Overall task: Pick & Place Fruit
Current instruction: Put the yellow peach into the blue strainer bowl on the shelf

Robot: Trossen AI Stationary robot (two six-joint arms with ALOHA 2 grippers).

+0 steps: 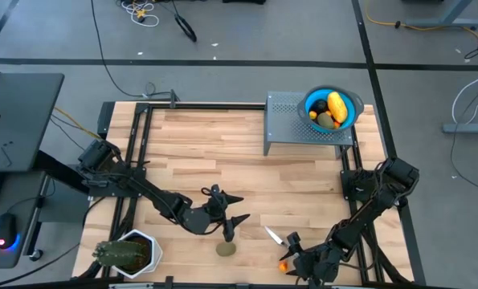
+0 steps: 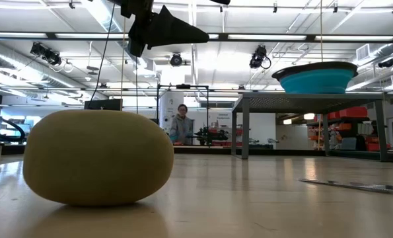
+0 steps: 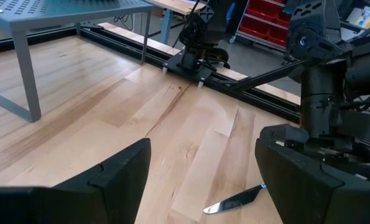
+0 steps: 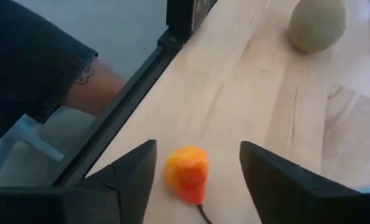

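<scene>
Right gripper (image 4: 194, 171) is open and holds nothing, with the orange-red fruit (image 4: 186, 174) sitting on the desk (image 4: 259, 112) between its fingers. That fruit looks small, light and maybe soft, so pinch its fat middle gently.

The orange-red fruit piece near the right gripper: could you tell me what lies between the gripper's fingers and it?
Nothing: in the right wrist view the open right gripper brackets the orange-red fruit piece, with only bare wooden table between them.
</scene>
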